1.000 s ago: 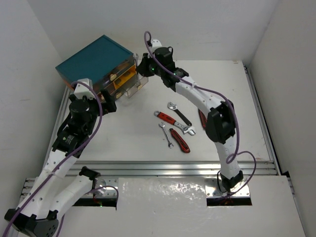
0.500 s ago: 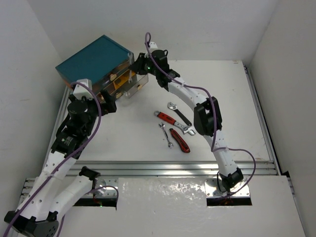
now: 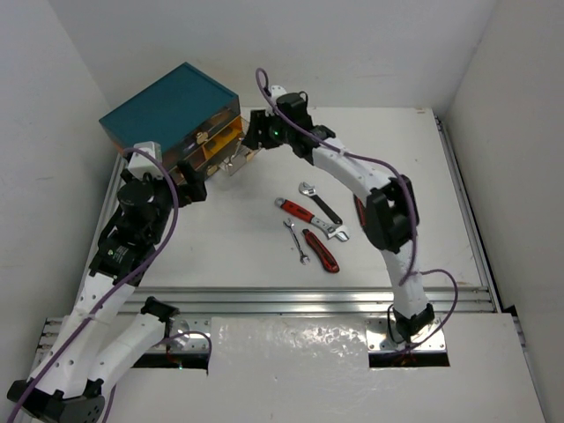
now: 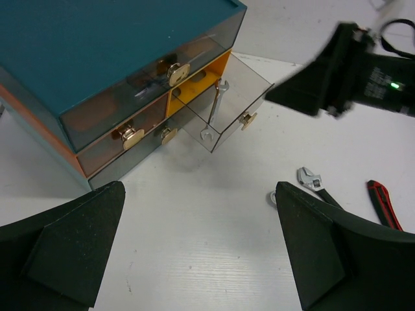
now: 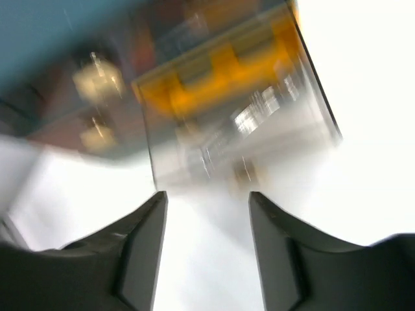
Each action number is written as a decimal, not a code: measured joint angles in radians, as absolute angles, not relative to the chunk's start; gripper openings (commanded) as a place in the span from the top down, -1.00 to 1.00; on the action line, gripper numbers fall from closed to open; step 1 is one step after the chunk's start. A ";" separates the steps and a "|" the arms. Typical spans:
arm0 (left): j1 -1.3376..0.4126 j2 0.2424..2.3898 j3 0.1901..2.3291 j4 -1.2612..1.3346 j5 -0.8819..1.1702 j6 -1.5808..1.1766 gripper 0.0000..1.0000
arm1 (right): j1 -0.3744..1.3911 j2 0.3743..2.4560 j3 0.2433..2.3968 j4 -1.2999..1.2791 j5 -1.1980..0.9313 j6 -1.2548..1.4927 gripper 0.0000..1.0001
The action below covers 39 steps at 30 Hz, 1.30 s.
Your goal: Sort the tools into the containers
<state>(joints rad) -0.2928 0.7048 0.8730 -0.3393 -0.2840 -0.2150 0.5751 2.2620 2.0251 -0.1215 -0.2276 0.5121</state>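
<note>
A flat white table top (image 3: pixel 220 247) is filling the workspace, with plain white walls (image 3: pixel 53 88) closing it in on the left, at the back and on the right. Silver aluminium rails (image 3: pixel 308 298) are running along its near edge, and a crinkled white sheet (image 3: pixel 291 352) is covering the ledge between the arm bases. A boxy cabinet with a teal top (image 3: pixel 167 106) is sitting in the far left corner. One smoky see-through drawer (image 4: pixel 256 97) with a tan knob is standing pulled out, and a small silver open-end wrench (image 4: pixel 214 107) is leaning inside it. Any writing on the cabinet or the tools is too small to read. The right gripper (image 5: pixel 206 197) is hanging just in front of the pulled-out drawer with its jaws partly apart and nothing between them, though its own view is blurred. The left gripper (image 4: pixel 200 194) is hovering over bare table near the cabinet front, jaws spread wide and gripping nothing. Mid-table, close together, a black-handled adjustable wrench (image 3: pixel 319 201), a red-handled adjustable wrench (image 3: pixel 310 217), a second silver open-end wrench (image 3: pixel 295 241) and red-and-black handled cutters (image 3: pixel 321 250) are lying flat, well apart from the cabinet.
</note>
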 measured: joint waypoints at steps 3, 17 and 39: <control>-0.293 0.705 0.873 -0.339 -0.284 -0.215 -0.99 | 0.594 2.080 1.874 -0.309 -0.127 0.408 0.01; -0.275 0.710 0.873 -0.340 -0.302 -0.215 -1.00 | 0.768 1.961 1.428 -0.650 0.109 0.335 0.11; -0.275 0.713 0.873 -0.340 -0.302 -0.215 -0.99 | 0.757 2.099 1.442 -0.652 0.082 0.368 0.70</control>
